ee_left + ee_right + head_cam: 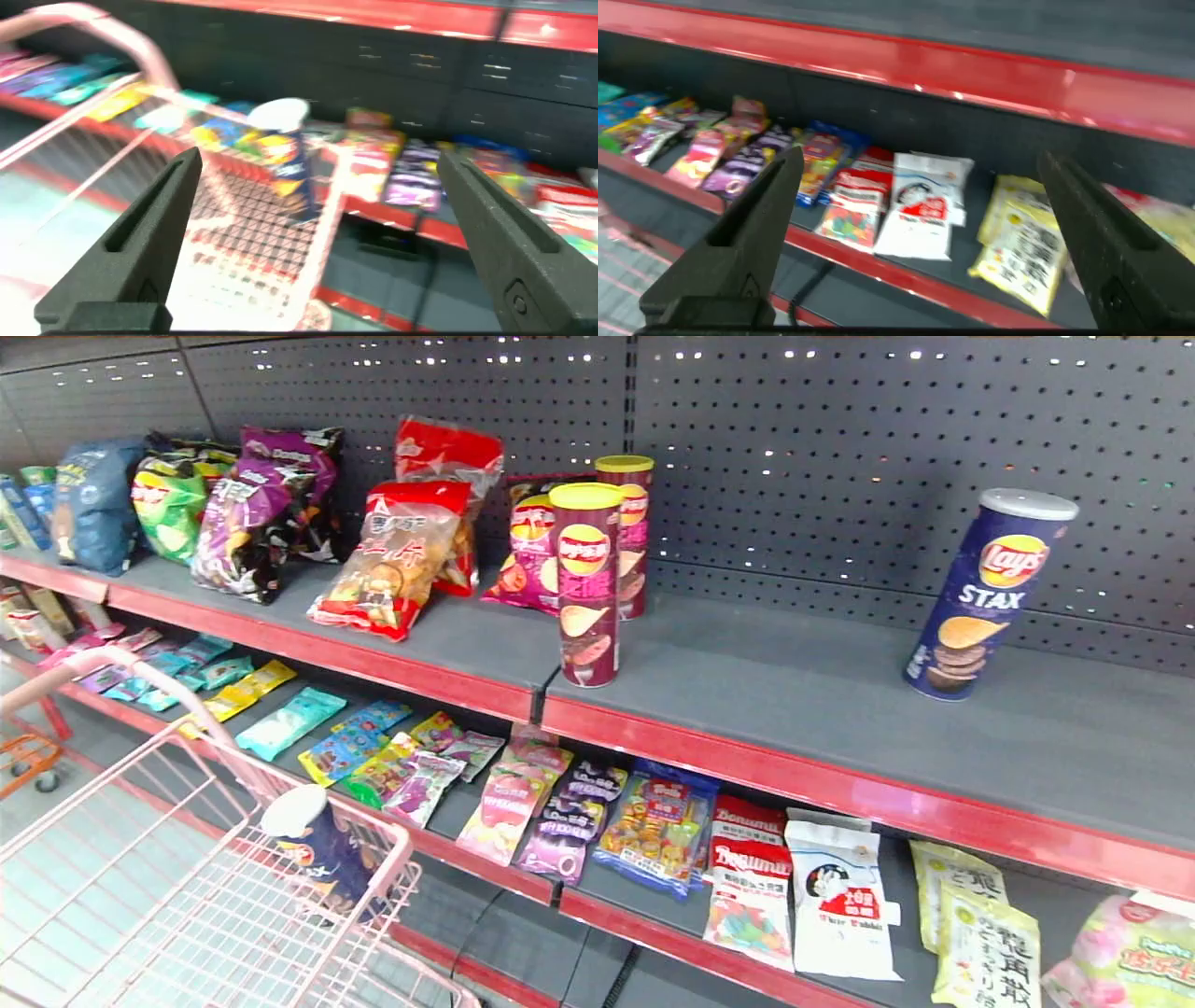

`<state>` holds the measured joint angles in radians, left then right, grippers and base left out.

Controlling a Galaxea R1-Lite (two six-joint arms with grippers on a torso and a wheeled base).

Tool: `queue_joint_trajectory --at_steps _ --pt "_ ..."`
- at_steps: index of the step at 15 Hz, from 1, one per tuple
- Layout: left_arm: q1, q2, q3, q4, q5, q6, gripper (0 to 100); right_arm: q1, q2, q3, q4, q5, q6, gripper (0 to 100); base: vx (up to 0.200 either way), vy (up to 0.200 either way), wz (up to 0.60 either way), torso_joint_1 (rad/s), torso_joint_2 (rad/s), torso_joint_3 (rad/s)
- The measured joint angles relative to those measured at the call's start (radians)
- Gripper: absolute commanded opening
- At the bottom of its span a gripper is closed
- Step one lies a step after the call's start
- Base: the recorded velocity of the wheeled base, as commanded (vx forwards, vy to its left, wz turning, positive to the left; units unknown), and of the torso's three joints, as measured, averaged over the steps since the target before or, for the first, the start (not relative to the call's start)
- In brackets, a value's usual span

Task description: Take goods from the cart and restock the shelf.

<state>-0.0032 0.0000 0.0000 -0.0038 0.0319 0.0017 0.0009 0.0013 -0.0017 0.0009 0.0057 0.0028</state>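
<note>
A pink wire cart (140,896) stands at the lower left. One blue chip can (322,849) with a white lid leans in its front corner; the left wrist view has the same blue can (285,159) ahead in the cart (243,233). My left gripper (322,243) is open, some way off the can, with nothing between its fingers. My right gripper (924,252) is open too, facing the lower shelf of snack packets (920,201). On the upper shelf (747,709) another blue can (990,593) stands at the right, and two purple cans (588,583) stand in the middle.
Snack bags (252,509) crowd the upper shelf's left half. Bare shelf lies between the purple cans and the blue can. Red shelf lips (840,793) jut forward. The lower shelf (607,887) holds several flat candy packets. An orange trolley (28,756) sits at far left.
</note>
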Motion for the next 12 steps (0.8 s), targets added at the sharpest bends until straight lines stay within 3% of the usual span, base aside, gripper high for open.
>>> queue_joint_trajectory --at_steps 4,9,12 --pt "0.0 0.0 0.0 0.0 0.0 0.0 100 0.0 0.0 0.0 -0.001 -0.001 0.0 100 0.0 0.0 0.6 0.0 0.0 0.001" --pt "0.0 0.0 0.0 0.0 0.0 0.0 100 -0.001 0.0 0.0 -0.001 -0.003 0.008 100 0.0 0.0 0.0 -0.007 0.01 0.01" --pt "0.0 0.0 0.0 0.0 0.0 0.0 100 -0.001 0.0 0.0 -0.001 -0.003 0.01 100 0.0 0.0 0.0 -0.155 0.41 0.25"
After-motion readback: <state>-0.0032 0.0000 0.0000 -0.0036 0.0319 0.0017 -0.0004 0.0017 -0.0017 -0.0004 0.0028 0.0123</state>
